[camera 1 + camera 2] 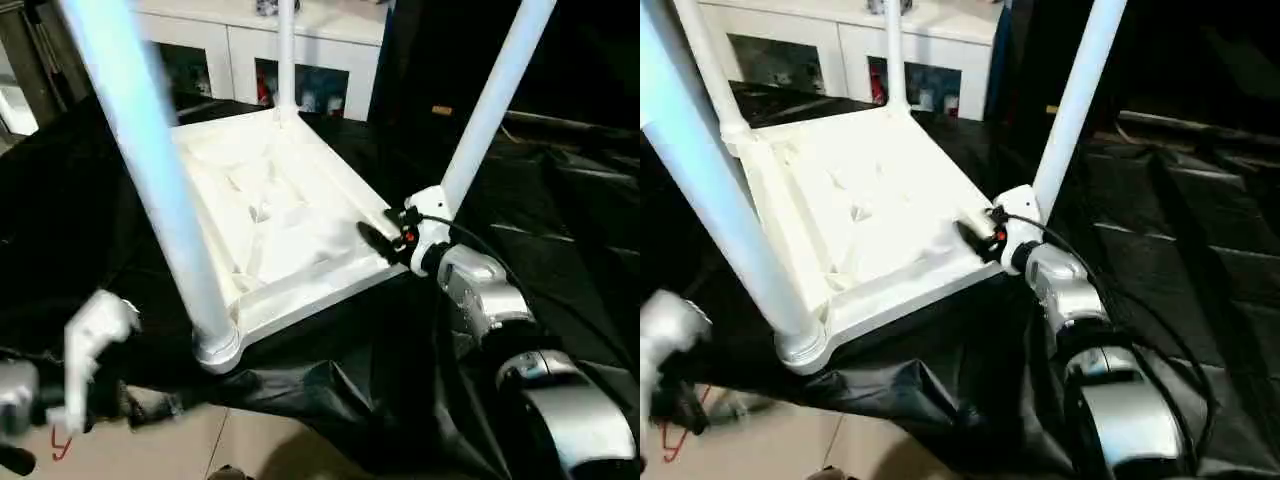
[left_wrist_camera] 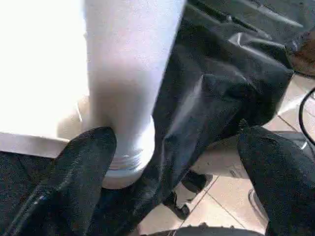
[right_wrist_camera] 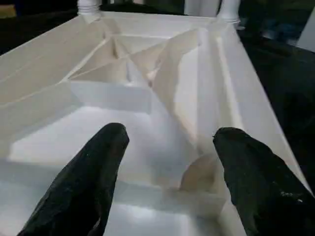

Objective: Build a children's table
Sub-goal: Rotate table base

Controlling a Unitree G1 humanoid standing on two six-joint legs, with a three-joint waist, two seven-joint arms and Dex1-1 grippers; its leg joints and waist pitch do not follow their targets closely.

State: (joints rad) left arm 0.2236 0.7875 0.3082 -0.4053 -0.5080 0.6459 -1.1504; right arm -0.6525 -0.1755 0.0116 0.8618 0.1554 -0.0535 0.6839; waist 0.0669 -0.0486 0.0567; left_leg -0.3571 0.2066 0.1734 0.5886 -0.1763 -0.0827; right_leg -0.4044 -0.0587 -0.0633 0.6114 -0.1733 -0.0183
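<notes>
Children's table (image 1: 280,220) upside down on black cloth (image 1: 330,400), legs up. Left pincer (image 2: 172,162) released, fingers spread beside near-corner leg (image 1: 160,190). Right pincer (image 3: 167,167) spread above ribbed underside, empty. Leg-fitting apparently done; next likely check seating, then flip upright.

Both arms' jaws spread apart

Black sheet (image 1: 560,230) draped over desk, creased, hanging in loose folds off near edge (image 1: 940,400). Beige tiled floor (image 1: 200,445) below near edge, red mark (image 1: 62,447) on it. White cabinet (image 1: 240,45) with glass doors beyond far edge, coloured items dimly visible behind glass (image 1: 925,90). Small orange patch (image 1: 441,110) on dark surface toward far right.
</notes>
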